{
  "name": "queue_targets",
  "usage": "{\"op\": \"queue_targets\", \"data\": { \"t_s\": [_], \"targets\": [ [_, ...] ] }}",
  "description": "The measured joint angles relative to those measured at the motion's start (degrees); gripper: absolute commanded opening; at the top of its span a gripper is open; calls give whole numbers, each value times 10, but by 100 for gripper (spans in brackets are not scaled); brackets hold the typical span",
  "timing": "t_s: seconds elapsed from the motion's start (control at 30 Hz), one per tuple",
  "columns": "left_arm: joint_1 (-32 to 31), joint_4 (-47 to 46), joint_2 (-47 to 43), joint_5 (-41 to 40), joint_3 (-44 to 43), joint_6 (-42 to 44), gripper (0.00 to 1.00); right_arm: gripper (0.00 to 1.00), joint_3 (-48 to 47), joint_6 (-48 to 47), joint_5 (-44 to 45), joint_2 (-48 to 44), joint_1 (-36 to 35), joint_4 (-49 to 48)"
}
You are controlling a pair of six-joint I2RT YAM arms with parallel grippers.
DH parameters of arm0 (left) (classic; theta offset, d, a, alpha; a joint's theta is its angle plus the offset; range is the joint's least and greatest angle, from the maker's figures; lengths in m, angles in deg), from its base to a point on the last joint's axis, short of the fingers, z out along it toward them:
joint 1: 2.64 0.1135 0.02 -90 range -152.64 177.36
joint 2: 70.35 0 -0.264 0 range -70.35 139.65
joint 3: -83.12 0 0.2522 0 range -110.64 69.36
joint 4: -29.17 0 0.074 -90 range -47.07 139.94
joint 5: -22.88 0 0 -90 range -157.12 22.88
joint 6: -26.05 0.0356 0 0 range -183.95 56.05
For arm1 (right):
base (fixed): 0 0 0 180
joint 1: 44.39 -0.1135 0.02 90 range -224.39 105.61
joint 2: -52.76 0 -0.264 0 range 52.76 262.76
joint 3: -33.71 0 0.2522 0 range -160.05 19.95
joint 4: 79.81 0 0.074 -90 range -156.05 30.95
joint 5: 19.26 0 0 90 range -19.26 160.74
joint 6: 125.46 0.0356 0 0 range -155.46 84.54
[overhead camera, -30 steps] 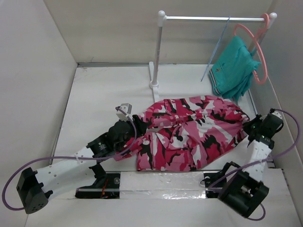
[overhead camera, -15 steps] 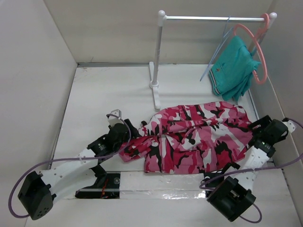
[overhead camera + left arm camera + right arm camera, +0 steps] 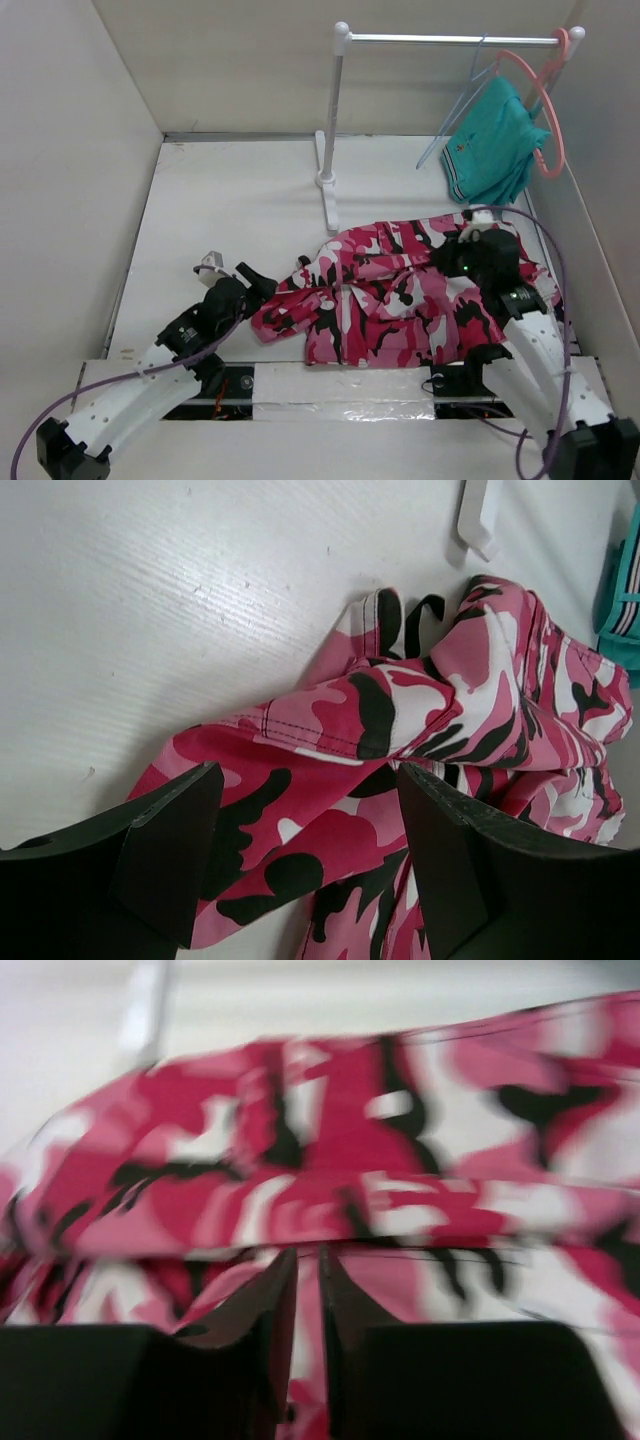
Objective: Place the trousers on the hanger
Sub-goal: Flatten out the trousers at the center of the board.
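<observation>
Since half a second before, both arms had shifted: the left gripper had backed away from the cloth's edge, and the right gripper had swung in from the far right side to sit over the garment.

Our left gripper stood wide open, holding nothing. The trousers began just ahead of its fingertips and spread away to its right across the table; in its wrist view a folded hem lay in front of the gap between the fingers.

Our right gripper had its jaws drawn almost together, with nothing visible between them. The crumpled trousers lay directly beneath and ahead of it, blurred by motion.

The hanger hung from the rail, well beyond the right gripper and apart from the trousers.

We judged the main risk to be the bunched cloth: a pinch taken at one point would likely lift a bundle instead of a flat fold, which would not drape over the thin wire. With jaws nearly closed, the right gripper could also shove the fabric rather than take it.
</observation>
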Motion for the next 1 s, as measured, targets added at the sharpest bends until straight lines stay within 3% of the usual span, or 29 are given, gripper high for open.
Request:
{"op": "queue_targets", "data": {
  "t_s": [0.03,0.07,0.1,0.3,0.47,0.67,0.77,0.8,0.9,1.0],
  "targets": [
    [0,5,5,7,0,-9,69,30,-9,-4,10,17,-50,3],
    [0,8,13,13,0,-17,69,44,-18,-7,26,37,-109,4],
    [0,7,23,19,0,-25,70,48,-25,-8,43,50,-154,5],
    [3,-11,82,37,0,-57,74,59,-57,-12,119,105,-355,-11],
    [4,-54,132,31,0,-78,78,74,-64,-9,148,146,-422,-25],
    [4,-123,198,17,12,-95,72,73,-66,-9,148,190,-437,-49],
    [8,-158,232,7,14,-97,52,74,-66,-9,147,199,-447,-62],
    [10,-171,242,1,14,-96,32,74,-66,-8,147,200,-450,-67],
    [21,-211,267,-18,13,-75,0,73,-64,-7,163,203,-452,-82],
    [27,-216,303,-40,-31,-33,0,70,-50,0,192,212,-446,-101]
  ]
}}
